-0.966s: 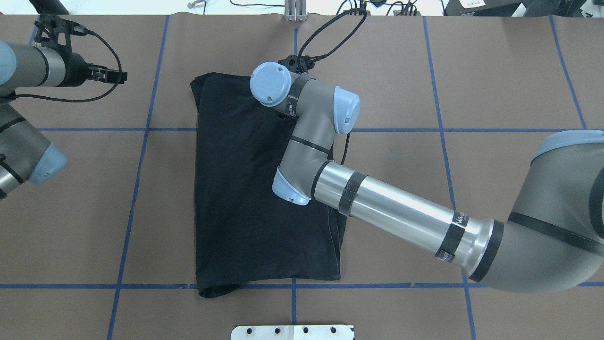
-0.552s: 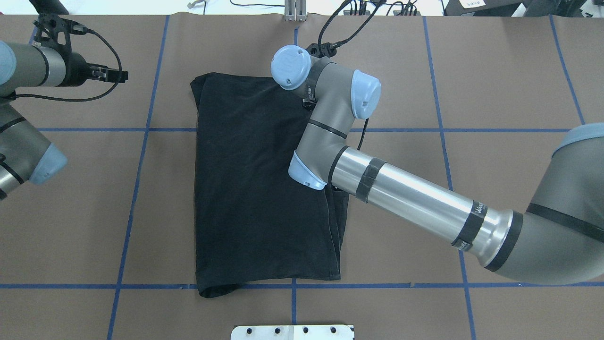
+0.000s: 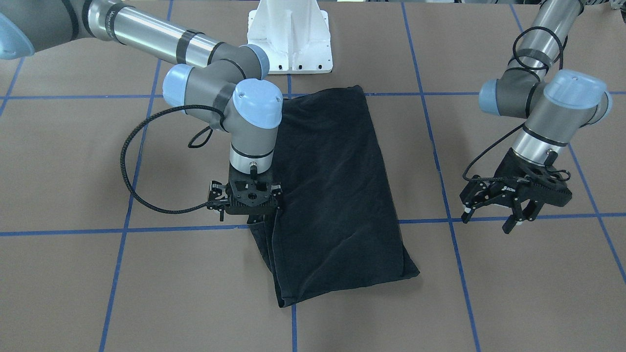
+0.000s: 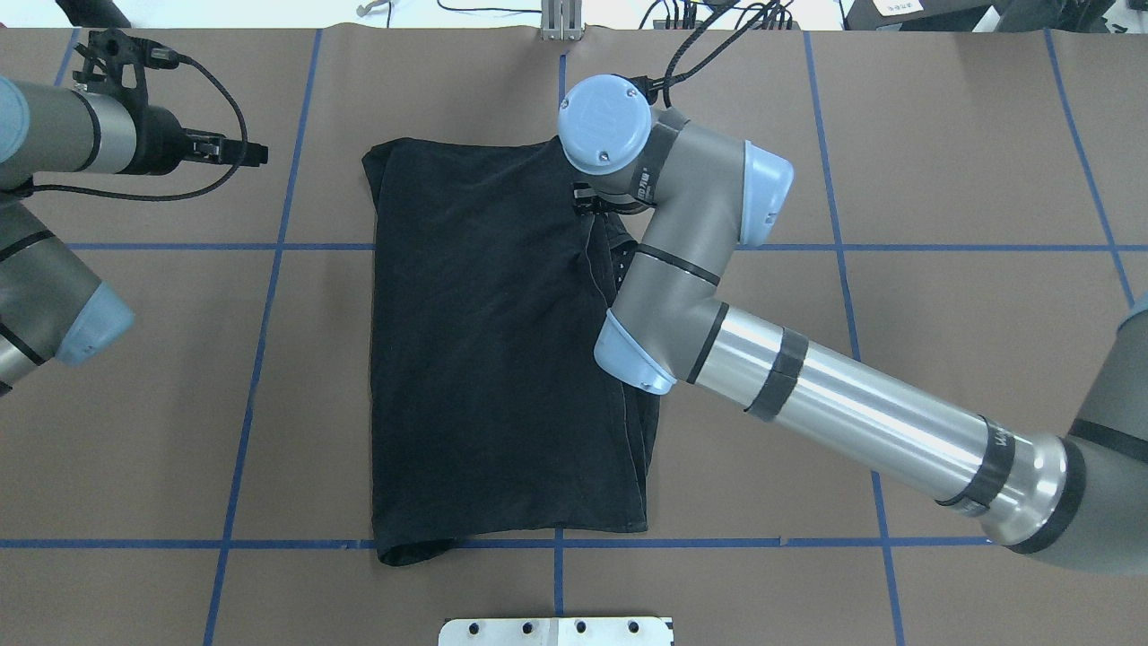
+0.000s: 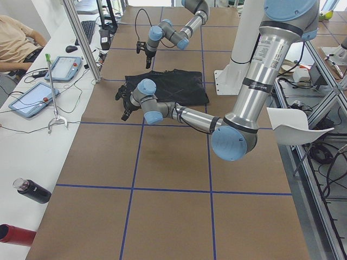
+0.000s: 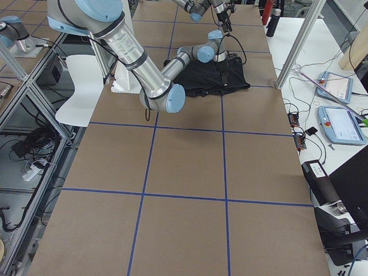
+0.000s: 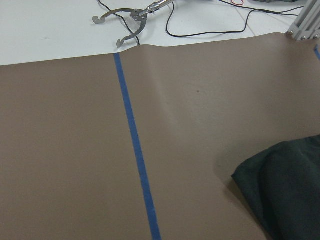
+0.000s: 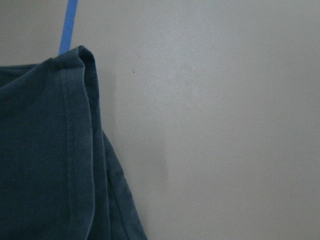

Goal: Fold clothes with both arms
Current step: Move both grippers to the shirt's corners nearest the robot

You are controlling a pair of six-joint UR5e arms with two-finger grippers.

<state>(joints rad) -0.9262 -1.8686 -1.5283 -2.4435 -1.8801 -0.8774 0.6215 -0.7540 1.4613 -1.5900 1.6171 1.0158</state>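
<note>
Right claw (image 3: 248, 211) first: it sits low at the right long edge of the black T-shirt (image 3: 337, 195), toward the end farthest from the robot's base. It is wide open. In the overhead view the fabric lies beneath it, not in its grip. Your left claw (image 3: 494, 217) hangs with its fingers spread and nothing in them, well apart from the shirt, over bare surface (image 3: 489, 303).

The T-shirt lies mid-surface as a long narrow strip, sides turned in, no print showing. Along its right edge the layers are splayed rather than stacked.

Judging by this layout, you are setting up the end-to-end fold. To do it well, check that the right claw takes every layer at that edge, not only the top one. If it does not, let go and bite deeper. Bring the left claw to the matching far corner on the shirt's left side. Lift both corners to the same height and carry them together toward the near hem. Lay them down square to the blue tape line (image 4: 762, 542) beside that hem. Avoid pulling sideways with the right claw alone, since that would likely drag the turned-in side open.
</note>
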